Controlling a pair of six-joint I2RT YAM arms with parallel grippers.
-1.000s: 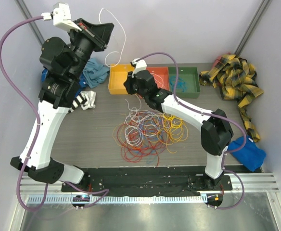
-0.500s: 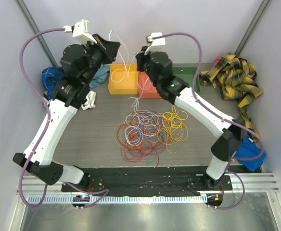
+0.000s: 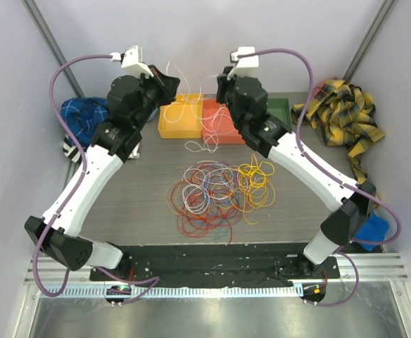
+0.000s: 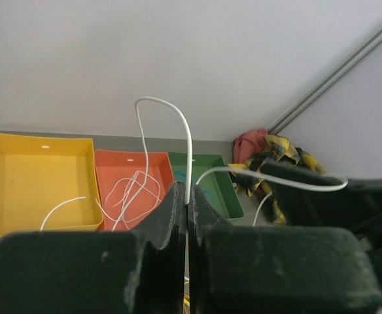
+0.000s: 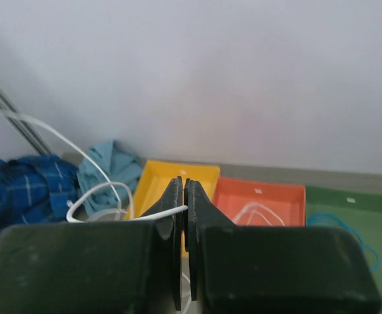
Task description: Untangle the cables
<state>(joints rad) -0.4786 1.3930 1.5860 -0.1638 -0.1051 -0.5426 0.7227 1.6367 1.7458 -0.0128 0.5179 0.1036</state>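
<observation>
A tangle of red, white, yellow and purple cables (image 3: 216, 190) lies in the middle of the table. A white cable (image 3: 191, 98) hangs between both raised grippers above the yellow bin (image 3: 178, 120) and orange bin (image 3: 219, 121). My left gripper (image 3: 172, 79) is shut on this white cable (image 4: 186, 150), which arches up from its jaws. My right gripper (image 3: 221, 81) is shut on the same white cable (image 5: 145, 214), which runs out to the left. Loops of white cable (image 4: 132, 193) lie in the orange bin (image 4: 112, 167).
A green bin (image 3: 279, 109) with a blue cable stands right of the orange one. A plaid cloth (image 3: 339, 113) lies at the back right, a blue cloth (image 3: 371, 229) at the right edge, and blue cloths (image 3: 86, 113) at the back left.
My right arm has swung up and my left arm down, toward each other over the bins. The white cable has come with them, and part of it now trails into the orange bin.
</observation>
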